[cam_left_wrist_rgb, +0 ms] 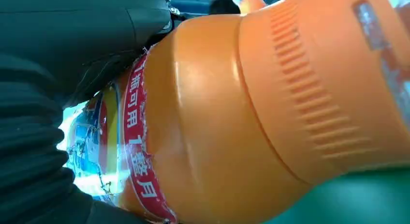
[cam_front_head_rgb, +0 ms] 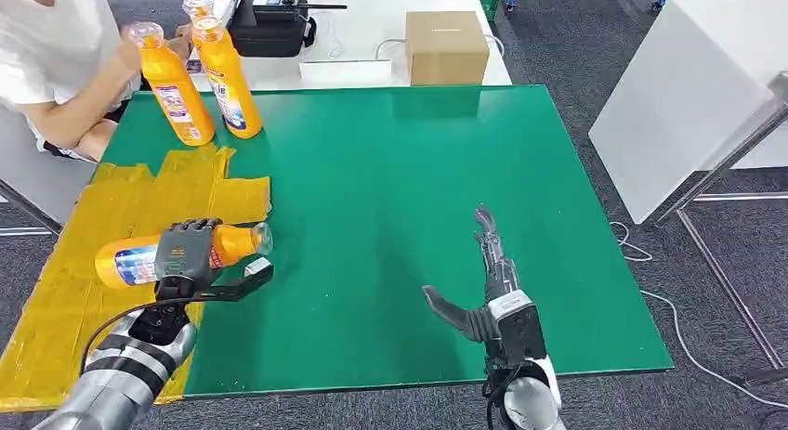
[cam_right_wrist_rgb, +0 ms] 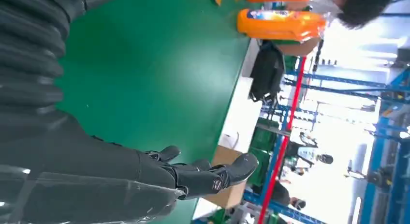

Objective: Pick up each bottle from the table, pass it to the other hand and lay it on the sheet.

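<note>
Table (cam_front_head_rgb: 390,216), green top, yellow sheet (cam_front_head_rgb: 84,254) at its left side. Bottle (cam_front_head_rgb: 130,261) on its side over the sheet's edge, long axis crosswise, cap toward table centre, grasped from above by left robot hand (cam_front_head_rgb: 190,254). Right robot hand (cam_front_head_rgb: 483,281) released, fingers spread, well apart. Two bottles (cam_front_head_rgb: 206,82) upright at far edge by a person (cam_front_head_rgb: 56,58).

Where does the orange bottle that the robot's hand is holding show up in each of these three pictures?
Head view: bottle lies sideways in the left hand, lower left, above the yellow sheet.
Left wrist view: bottle close up, across most of the picture.
Right wrist view: not in it.
Shared landmark: green table.
</note>
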`<state>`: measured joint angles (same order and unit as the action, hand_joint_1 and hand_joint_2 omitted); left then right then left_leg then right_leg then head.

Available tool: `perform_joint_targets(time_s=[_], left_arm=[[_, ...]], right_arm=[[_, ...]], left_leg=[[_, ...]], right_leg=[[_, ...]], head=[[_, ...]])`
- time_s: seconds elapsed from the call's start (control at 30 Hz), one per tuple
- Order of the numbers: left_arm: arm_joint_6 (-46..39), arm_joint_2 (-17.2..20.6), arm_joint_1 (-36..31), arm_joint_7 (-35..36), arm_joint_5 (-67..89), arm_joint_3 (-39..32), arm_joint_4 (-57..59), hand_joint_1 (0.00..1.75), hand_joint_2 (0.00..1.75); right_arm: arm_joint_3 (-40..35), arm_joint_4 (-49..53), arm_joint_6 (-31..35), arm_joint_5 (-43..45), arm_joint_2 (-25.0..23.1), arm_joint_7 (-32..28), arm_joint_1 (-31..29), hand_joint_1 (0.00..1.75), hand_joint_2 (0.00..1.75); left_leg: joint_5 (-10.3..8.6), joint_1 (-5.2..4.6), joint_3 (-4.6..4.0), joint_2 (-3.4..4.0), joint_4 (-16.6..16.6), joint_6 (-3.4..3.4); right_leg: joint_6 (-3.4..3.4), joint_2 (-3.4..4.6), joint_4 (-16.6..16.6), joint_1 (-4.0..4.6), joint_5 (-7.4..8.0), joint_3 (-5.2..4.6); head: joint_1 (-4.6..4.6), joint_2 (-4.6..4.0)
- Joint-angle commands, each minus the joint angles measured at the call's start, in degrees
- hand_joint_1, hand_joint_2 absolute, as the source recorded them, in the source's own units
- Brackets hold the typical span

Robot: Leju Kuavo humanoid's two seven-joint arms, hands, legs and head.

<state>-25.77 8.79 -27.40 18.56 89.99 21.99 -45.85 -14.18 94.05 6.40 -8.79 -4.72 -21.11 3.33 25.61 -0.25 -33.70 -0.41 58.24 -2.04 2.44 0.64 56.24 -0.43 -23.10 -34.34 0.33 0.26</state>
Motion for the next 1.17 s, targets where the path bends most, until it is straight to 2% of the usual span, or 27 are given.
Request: perform_joint_targets(time_s=[0.03, 0.13, 0.47, 0.5, 0.53, 0.77, 1.0, 1.17], left_arm=[[-2.35, 2.59, -6.82, 0.3, 0.01, 10.1, 17.42, 1.75, 1.75], [-5.6, 1.25, -6.58, -3.13, 0.01, 9.34, 21.1, 1.75, 1.75], [-5.8, 0.9, -6.6, -3.01, 0.01, 9.38, 21.43, 1.75, 1.75], [-6.65, 0.49, -6.46, -4.78, -0.11, 8.04, 21.78, 1.45, 1.75], [-7.91, -0.13, -5.86, -6.53, 0.01, 6.5, 22.08, 0.02, 1.75], [-14.11, -3.56, -3.33, -9.95, 0.01, 2.86, 21.92, 0.0, 1.75], [-14.08, -4.81, -2.88, -12.39, -2.22, -1.14, 21.27, 0.0, 1.75], [-14.23, -5.71, 0.04, -18.43, -8.34, -7.11, 14.57, 0.0, 1.75]], right_arm=[[0.39, -0.48, 1.0, -0.24, 1.48, -0.31, -1.38, 0.0, 1.75], [-0.49, -1.4, 1.46, 0.01, 2.08, -0.69, -2.0, 0.0, 1.75], [-0.55, -1.4, 1.56, 0.07, 2.17, -0.73, -1.96, 0.0, 1.75], [-0.87, -1.37, 1.74, 0.23, 2.44, -0.75, -2.01, 0.0, 1.75], [-1.31, -1.51, 2.03, 0.49, 2.77, -0.75, -2.05, 0.0, 1.75], [-2.74, -2.92, 3.29, 0.39, 3.93, -0.65, -2.58, 0.0, 1.75], [-4.01, -3.51, 4.0, -1.24, 4.28, -0.21, -3.41, 0.0, 1.75], [-4.18, -3.25, 4.73, -2.13, 4.49, -0.05, -3.06, 0.0, 1.75]], left_leg=[[0.04, 0.04, 0.14, -0.01, -0.03, 0.08], [0.1, 0.07, 0.35, 0.06, -0.09, 0.14], [0.03, 0.03, 0.37, 0.03, -0.07, 0.07], [0.04, 0.06, 0.44, 0.09, -0.1, 0.12], [0.03, 0.02, 0.45, 0.07, -0.09, 0.09], [0.05, 0.01, 0.58, 0.09, -0.16, 0.08], [0.05, 0.02, 0.59, 0.04, -0.16, 0.11], [0.05, 0.05, 0.61, 0.03, -0.2, 0.19]], right_leg=[[-0.04, -0.07, -0.04, 0.04, -0.05, 0.16], [-0.08, -0.02, -0.1, 0.08, -0.07, 0.36], [-0.04, 0.02, -0.06, 0.04, 0.0, 0.39], [-0.07, 0.05, -0.11, 0.07, 0.01, 0.46], [-0.06, 0.04, -0.07, 0.03, 0.0, 0.45], [-0.03, 0.07, -0.13, 0.01, 0.0, 0.59], [-0.06, -0.02, -0.18, 0.02, 0.02, 0.66], [-0.11, -0.05, -0.22, 0.05, 0.02, 0.67]], head=[[0.0, 0.0], [0.02, 0.0], [0.0, 0.0], [0.0, 0.0], [0.0, 0.0], [0.0, 0.0], [0.0, 0.0], [-0.02, 0.0]])
